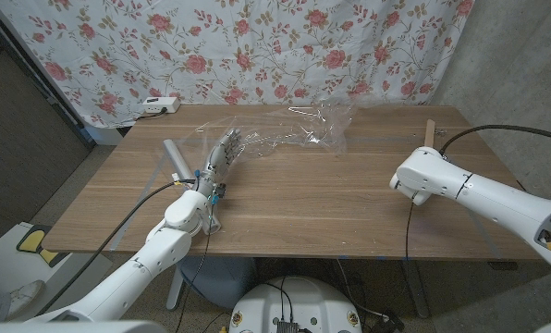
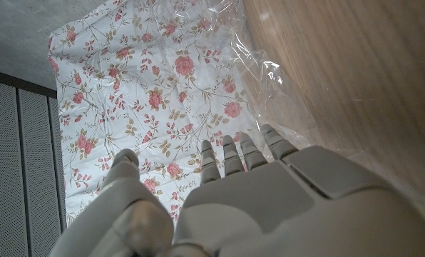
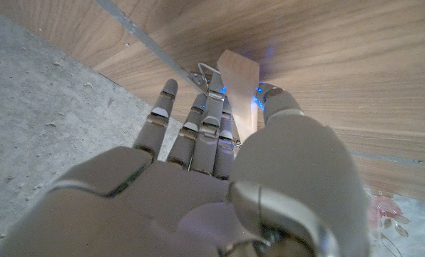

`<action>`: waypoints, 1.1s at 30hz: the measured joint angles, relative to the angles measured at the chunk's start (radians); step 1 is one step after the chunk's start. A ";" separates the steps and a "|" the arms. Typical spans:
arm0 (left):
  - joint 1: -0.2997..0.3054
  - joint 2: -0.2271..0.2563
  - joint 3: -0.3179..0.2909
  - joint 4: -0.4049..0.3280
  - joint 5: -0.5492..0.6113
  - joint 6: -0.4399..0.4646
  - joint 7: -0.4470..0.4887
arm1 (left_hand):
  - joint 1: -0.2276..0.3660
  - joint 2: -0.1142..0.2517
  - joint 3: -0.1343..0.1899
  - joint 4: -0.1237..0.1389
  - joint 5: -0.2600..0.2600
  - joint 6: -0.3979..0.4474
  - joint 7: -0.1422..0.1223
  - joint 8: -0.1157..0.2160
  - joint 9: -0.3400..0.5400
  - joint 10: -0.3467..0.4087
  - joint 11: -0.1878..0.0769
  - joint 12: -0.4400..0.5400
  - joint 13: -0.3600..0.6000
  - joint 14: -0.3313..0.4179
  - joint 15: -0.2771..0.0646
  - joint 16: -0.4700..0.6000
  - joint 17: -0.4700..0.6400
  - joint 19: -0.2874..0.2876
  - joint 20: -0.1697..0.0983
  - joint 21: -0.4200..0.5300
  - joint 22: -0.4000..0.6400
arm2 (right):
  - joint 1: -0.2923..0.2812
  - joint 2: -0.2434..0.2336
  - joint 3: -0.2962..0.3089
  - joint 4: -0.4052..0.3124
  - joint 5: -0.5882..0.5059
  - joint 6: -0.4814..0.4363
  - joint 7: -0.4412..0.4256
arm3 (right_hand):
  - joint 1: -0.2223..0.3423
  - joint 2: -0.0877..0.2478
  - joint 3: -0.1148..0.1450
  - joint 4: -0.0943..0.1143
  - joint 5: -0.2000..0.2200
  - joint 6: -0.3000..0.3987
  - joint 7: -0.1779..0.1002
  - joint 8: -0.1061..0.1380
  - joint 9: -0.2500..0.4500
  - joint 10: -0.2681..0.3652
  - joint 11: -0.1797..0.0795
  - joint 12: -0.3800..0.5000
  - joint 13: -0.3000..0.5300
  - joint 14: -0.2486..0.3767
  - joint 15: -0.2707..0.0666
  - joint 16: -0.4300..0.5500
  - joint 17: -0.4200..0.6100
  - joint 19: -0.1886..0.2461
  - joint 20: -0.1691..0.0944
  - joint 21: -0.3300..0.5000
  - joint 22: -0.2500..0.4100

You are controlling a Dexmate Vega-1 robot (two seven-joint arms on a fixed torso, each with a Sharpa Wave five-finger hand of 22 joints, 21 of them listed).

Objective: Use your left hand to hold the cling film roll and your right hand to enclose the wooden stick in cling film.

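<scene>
You're at a wooden table point(image 1: 331, 199) with a floral curtain point(image 1: 257, 46) hung right behind it, white with pink roses. Grey wall point(image 1: 511, 65) on your right, dark panelled wall point(image 1: 17, 120) on your left. A white power strip point(image 1: 159, 104) sits at the table's far left corner. Grey carpet floor point(image 1: 72, 185) below. Lighting is even and indoor.

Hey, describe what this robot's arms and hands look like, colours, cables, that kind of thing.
Both arms have smooth white rounded shells, each with a black cable running along it. The left hand and the right hand are grey, with jointed, segmented fingers and a broad smooth back. A blue glow shows near the right hand's fingertips. No markings are legible.
</scene>
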 measured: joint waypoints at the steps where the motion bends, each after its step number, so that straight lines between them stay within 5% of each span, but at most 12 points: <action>1: -0.001 0.000 0.000 0.000 0.000 0.000 0.000 | 0.000 0.000 0.000 0.000 0.000 0.000 0.000 0.000 0.000 0.000 0.000 0.000 0.000 0.000 0.000 0.000 0.000 0.000 0.000 0.000 0.000 | -0.002 0.000 0.002 0.000 0.001 0.000 0.000 | 0.000 0.000 0.000 0.000 0.001 -0.003 -0.003 -0.003 0.000 -0.004 0.000 0.000 0.005 0.000 0.000 0.000 0.004 -0.002 0.001 0.000 0.000; 12: -0.005 -0.004 0.003 0.006 -0.001 0.002 -0.002 | 0.000 0.000 0.000 0.000 0.000 0.000 0.000 0.000 0.000 0.000 0.000 0.000 0.000 0.000 0.000 0.000 0.000 0.000 0.000 0.000 0.000 | -0.044 0.009 0.057 -0.006 -0.053 0.000 -0.001 | 0.000 0.000 0.000 0.000 0.003 -0.017 -0.020 0.000 0.052 -0.017 -0.007 0.000 0.075 0.000 0.000 0.013 0.066 0.005 0.012 0.000 0.000; 15: -0.005 -0.005 0.004 0.007 -0.001 0.002 -0.002 | 0.000 0.000 0.000 0.000 0.000 0.000 0.000 0.000 0.000 0.000 0.000 0.000 0.000 0.000 0.000 0.000 0.000 0.000 0.000 0.000 0.000 | -0.110 0.035 0.131 -0.025 -0.105 -0.001 0.000 | 0.000 0.000 0.000 0.000 0.082 -0.021 -0.025 0.004 0.077 -0.017 -0.007 0.000 0.131 0.002 0.002 0.024 0.096 0.009 0.016 0.004 0.000; 18: -0.005 -0.005 0.004 0.007 -0.001 0.002 -0.002 | 0.000 0.000 0.000 0.000 0.000 0.000 0.000 0.000 0.000 0.000 0.000 0.000 0.000 0.000 0.000 0.000 0.000 0.000 0.000 0.000 0.000 | -0.147 0.050 0.171 -0.039 -0.159 -0.001 0.000 | 0.000 0.000 0.000 0.000 0.091 -0.023 -0.027 0.004 0.100 -0.017 -0.007 0.000 0.164 0.002 0.002 0.039 0.118 0.018 0.024 0.008 0.002; 22: -0.008 -0.007 0.006 0.008 -0.001 0.002 -0.002 | 0.000 0.000 0.000 0.000 0.000 0.000 0.000 0.000 0.000 0.000 0.000 0.000 0.000 0.000 0.000 0.000 0.000 0.000 0.000 0.000 0.000 | -0.205 0.076 0.235 -0.063 -0.237 -0.002 0.001 | 0.000 0.000 0.000 0.000 0.092 -0.025 -0.032 0.012 0.145 -0.017 -0.008 0.013 0.264 0.066 0.021 0.067 0.136 0.074 -0.010 0.028 0.005; 25: -0.010 -0.008 0.008 0.009 0.001 0.002 -0.003 | 0.000 0.000 0.000 0.000 0.000 0.000 0.000 0.000 0.000 0.000 0.000 0.000 0.000 0.000 0.000 0.000 0.000 0.000 0.000 0.000 0.000 | -0.236 0.090 0.266 -0.078 -0.288 -0.003 0.001 | -0.045 0.044 0.002 0.002 0.070 -0.029 -0.035 0.012 0.180 -0.068 -0.030 0.021 0.327 0.170 -0.030 0.113 0.230 0.142 -0.051 0.054 0.012; 27: -0.011 -0.008 0.008 0.009 0.001 0.002 -0.003 | 0.000 0.000 0.000 0.000 0.000 0.000 0.000 0.000 0.000 0.000 0.000 0.000 0.000 0.000 0.000 0.000 0.000 0.000 0.000 0.000 0.000 | -0.243 0.094 0.273 -0.081 -0.320 -0.004 0.001 | -0.045 0.045 0.128 0.128 0.063 -0.032 -0.039 0.012 0.213 -0.135 -0.032 0.178 0.342 0.200 -0.037 0.124 0.252 0.189 -0.077 0.074 0.016; 28: -0.011 -0.009 0.009 0.009 0.001 0.002 -0.003 | 0.000 0.000 0.000 0.000 0.000 0.000 0.000 0.000 0.000 0.000 0.000 0.000 0.000 0.000 0.000 0.000 0.000 0.000 0.000 0.000 0.000 | -0.243 0.094 0.273 -0.081 -0.342 -0.004 0.000 | -0.045 0.045 0.160 0.160 0.059 -0.032 -0.039 0.012 0.225 -0.140 -0.037 0.193 0.363 0.212 -0.039 0.129 0.264 0.208 -0.091 0.084 0.020; 33: -0.013 -0.009 0.010 0.009 0.003 0.002 -0.005 | 0.000 0.000 0.000 0.000 0.000 0.000 0.000 0.000 0.000 0.000 0.000 0.000 0.000 0.000 0.000 0.000 0.000 0.000 0.000 0.000 0.000 | -0.320 0.126 0.350 -0.126 -0.413 -0.004 0.001 | -0.045 0.045 0.160 0.160 0.052 -0.028 -0.035 0.012 0.239 -0.144 -0.041 0.264 0.384 0.253 -0.052 0.152 0.306 0.266 -0.125 0.116 0.026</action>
